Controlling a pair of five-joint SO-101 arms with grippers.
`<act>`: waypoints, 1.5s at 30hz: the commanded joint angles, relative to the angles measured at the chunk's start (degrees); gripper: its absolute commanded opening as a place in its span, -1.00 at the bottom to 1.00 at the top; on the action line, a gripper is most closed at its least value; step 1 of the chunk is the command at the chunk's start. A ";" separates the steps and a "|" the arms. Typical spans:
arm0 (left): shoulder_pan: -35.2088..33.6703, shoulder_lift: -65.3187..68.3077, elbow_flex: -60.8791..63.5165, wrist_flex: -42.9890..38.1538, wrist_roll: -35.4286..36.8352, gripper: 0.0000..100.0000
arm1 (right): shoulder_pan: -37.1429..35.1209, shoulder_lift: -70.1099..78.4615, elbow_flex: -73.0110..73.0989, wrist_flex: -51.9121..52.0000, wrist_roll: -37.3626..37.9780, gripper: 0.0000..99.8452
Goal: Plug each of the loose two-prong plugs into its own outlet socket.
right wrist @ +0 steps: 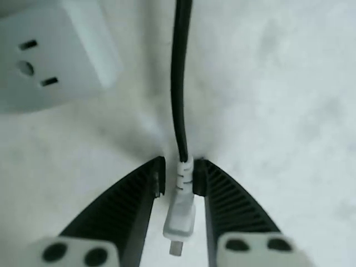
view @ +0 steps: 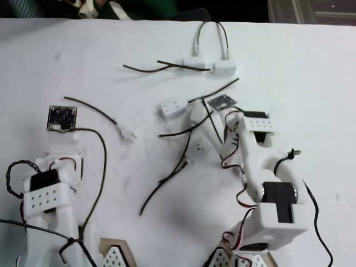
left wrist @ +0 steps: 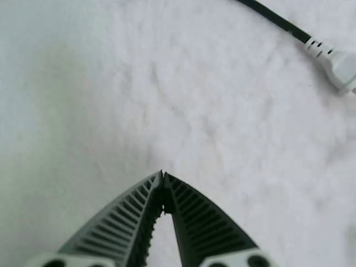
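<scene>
The right hand is open around a white two-prong plug, not yet gripped at its strain relief. The plug's black cable runs away from the fingertips. An outlet socket lies near the hand, apart from the plug. The left hand is shut on nothing, its tips touching, over bare desk. A second plug lies loose well to the right of it. The desk is covered in white, and a dark strip of room is seen beyond its far edge.
</scene>
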 commanded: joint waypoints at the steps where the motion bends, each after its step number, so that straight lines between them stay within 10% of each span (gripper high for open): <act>1: 0.48 -1.36 -0.35 -0.44 -0.62 -0.95 | -0.31 0.13 -4.22 5.32 -0.62 -0.80; 45: 0.48 -1.36 -0.35 -0.44 -0.62 -0.95 | 3.91 7.25 -13.10 20.35 5.27 -0.80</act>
